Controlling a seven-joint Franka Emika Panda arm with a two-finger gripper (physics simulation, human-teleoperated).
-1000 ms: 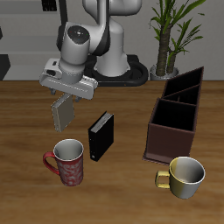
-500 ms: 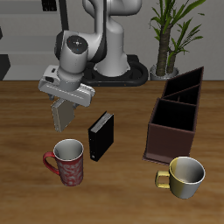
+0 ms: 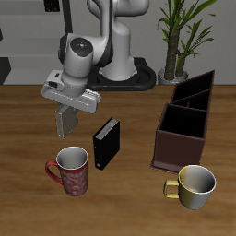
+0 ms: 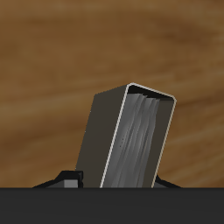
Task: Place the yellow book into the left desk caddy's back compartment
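The yellow book [image 3: 65,121] is kept clamped in the gripper [image 3: 66,116] jaws, still standing on the tabletop [image 3: 28,120] behind the red mug [image 3: 73,171], barely shifted since a second ago, transport to the left desk caddy [image 3: 187,123] not yet begun.
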